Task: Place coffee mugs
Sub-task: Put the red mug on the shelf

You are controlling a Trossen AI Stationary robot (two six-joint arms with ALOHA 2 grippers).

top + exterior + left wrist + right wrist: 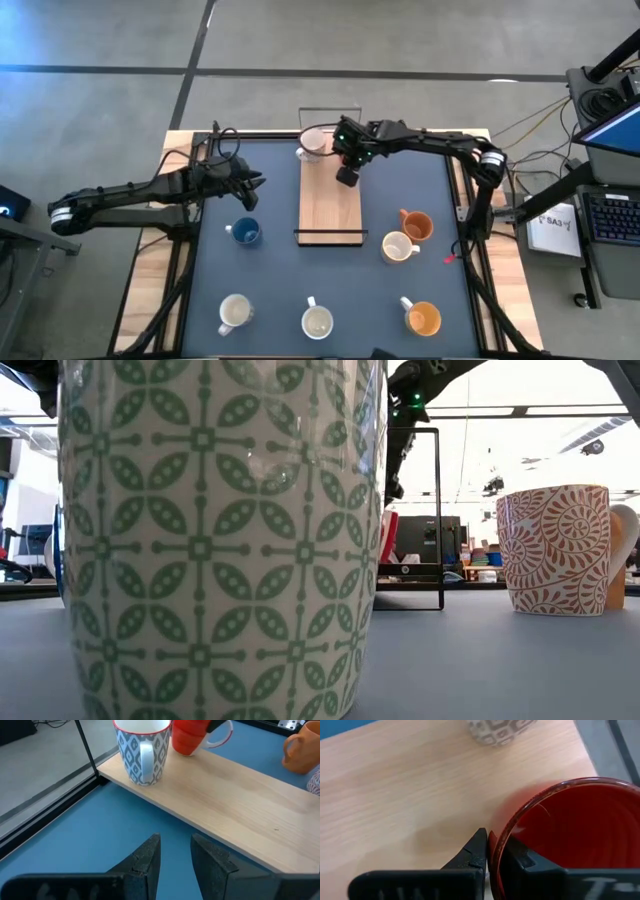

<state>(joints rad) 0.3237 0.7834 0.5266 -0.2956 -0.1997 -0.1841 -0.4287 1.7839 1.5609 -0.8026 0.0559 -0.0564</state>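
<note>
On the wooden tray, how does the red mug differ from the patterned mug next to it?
The red mug is red inside and red and white outside; the patterned mug is white with grey-blue diamonds and a red rim. The right pincer pinches the red mug's rim, one finger inside; nothing touches the patterned mug. Both stand upright at the same end of the tray.

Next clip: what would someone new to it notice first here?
The right gripper pinches the rim of a red mug at the far end of the light-wood tray, beside a blue-patterned white mug. In the low view, a green-leaf mug fills the near foreground. The left gripper hangs open near the tray's edge.
</note>
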